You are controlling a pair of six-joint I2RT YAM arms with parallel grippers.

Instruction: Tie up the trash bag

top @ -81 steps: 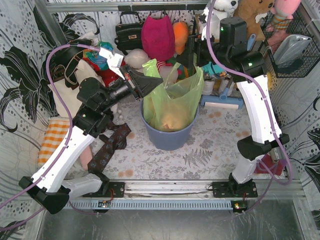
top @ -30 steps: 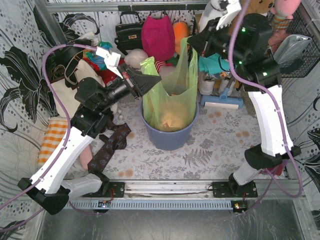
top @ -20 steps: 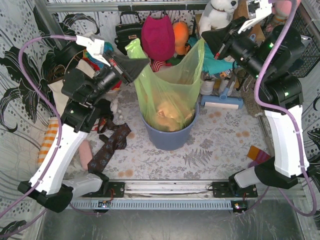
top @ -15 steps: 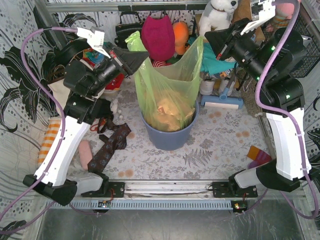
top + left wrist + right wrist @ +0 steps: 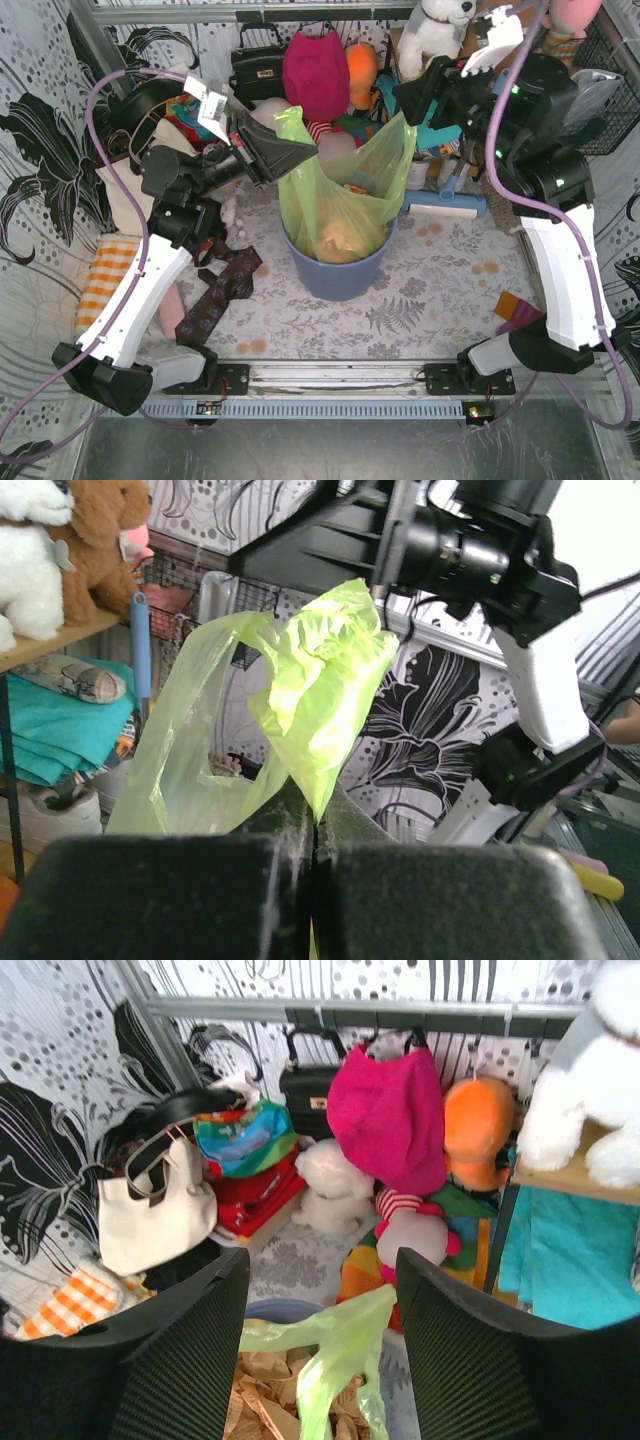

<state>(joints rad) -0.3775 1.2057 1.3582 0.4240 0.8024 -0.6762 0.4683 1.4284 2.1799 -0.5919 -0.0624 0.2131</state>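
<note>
The trash bag [image 5: 340,205] is thin lime-green plastic standing in a round blue-grey bin [image 5: 335,278], with crumpled brown paper [image 5: 262,1400] inside. My left gripper [image 5: 287,157] is shut on the bag's left handle and holds it up above the bin's left rim; the left wrist view shows green plastic [image 5: 322,675] pinched between the closed pads. My right gripper [image 5: 410,98] is open just above the bag's right corner. In the right wrist view the right handle [image 5: 345,1335] lies loose between and below the spread fingers [image 5: 180,1350], untouched.
Behind the bin hang a black handbag [image 5: 258,65] and a pink plush [image 5: 315,70]. A cream tote bag [image 5: 130,190] and an orange checked cloth [image 5: 105,275] lie at the left. A white roller [image 5: 440,208] lies at the right, and a wire basket [image 5: 590,95] hangs at far right.
The right gripper has opened and let go of the bag's right handle, which has dropped. Both grippers came down and inward; the left still holds its handle.
</note>
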